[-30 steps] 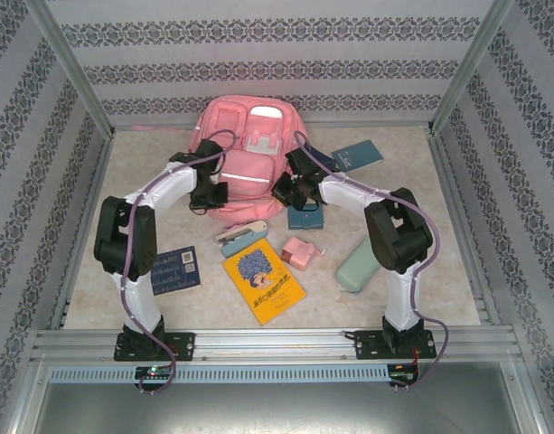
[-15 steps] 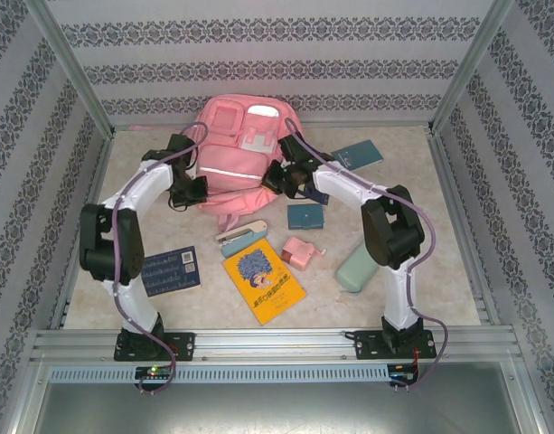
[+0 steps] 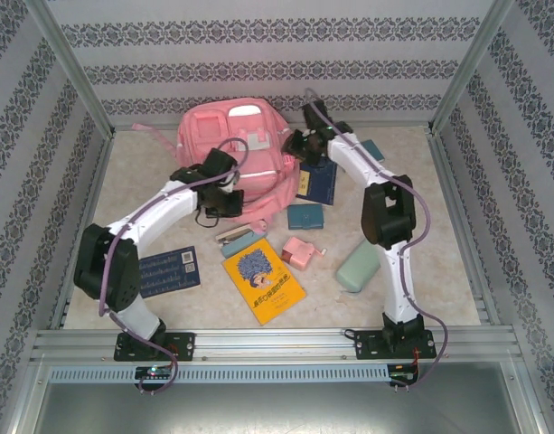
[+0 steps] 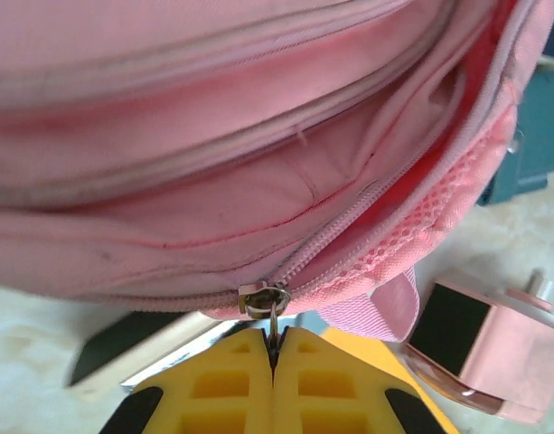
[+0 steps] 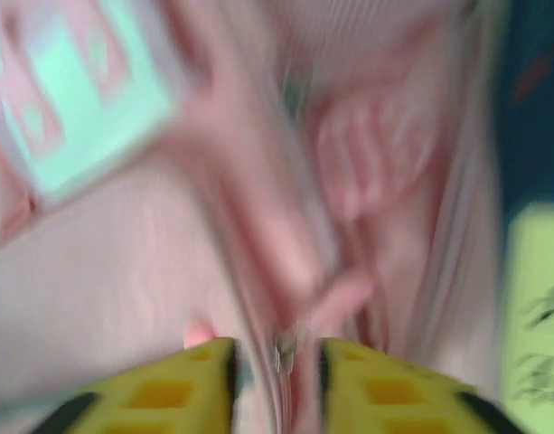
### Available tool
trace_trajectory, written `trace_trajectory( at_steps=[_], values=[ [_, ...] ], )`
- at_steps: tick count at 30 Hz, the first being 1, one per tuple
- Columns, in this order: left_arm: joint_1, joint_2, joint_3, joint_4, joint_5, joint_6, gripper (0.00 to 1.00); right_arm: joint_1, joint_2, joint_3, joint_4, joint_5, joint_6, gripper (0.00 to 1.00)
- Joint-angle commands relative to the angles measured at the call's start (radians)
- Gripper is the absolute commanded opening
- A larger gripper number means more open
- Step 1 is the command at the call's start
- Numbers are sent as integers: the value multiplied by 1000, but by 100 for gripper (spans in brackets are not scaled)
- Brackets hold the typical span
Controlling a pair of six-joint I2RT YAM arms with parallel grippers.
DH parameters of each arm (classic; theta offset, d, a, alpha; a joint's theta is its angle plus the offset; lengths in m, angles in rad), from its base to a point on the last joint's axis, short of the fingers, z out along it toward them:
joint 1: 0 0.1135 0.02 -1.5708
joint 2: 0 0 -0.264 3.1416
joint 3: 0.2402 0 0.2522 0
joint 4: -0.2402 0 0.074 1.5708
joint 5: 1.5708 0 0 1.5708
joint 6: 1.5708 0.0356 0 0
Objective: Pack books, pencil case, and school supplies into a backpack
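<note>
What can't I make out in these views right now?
Right wrist view: motion blur; whether the right gripper holds anything on the backpack is unclear.
Left wrist view: fabric folds hide the backpack's inside; the frame edge cuts the pink box.
Top view: zipper pull too small.

The right gripper (image 5: 278, 360) climbs the backpack's (image 3: 224, 136) right side, jaws parting; the left gripper (image 4: 274, 351), pinching a zipper pull (image 4: 264, 299), shifts to its near edge.

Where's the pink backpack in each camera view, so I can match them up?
Top external: backpack upper middle.
Left wrist: across the upper half, its zipper pull pinched by the left gripper.
Right wrist: blurred pink fabric ahead of the right gripper.
Shared landmark: pink box, below the backpack from above, lower right in left wrist.
</note>
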Motion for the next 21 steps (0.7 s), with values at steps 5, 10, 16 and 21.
trace_trajectory(
  at_steps=[5, 10, 16, 21],
  values=[
    [-96, 139, 139, 44, 28, -65, 0, 2, -251, -263, -4, 44, -9, 49],
    [-115, 168, 150, 51, 49, -51, 0, 65, -394, -517, 66, 11, 84, 51],
    [-135, 173, 146, 64, 60, -43, 0, 161, -419, -713, 263, -105, 280, 51],
    [-137, 172, 139, 63, 62, -40, 0, 226, -383, -711, 286, -91, 329, 52]
  ],
)
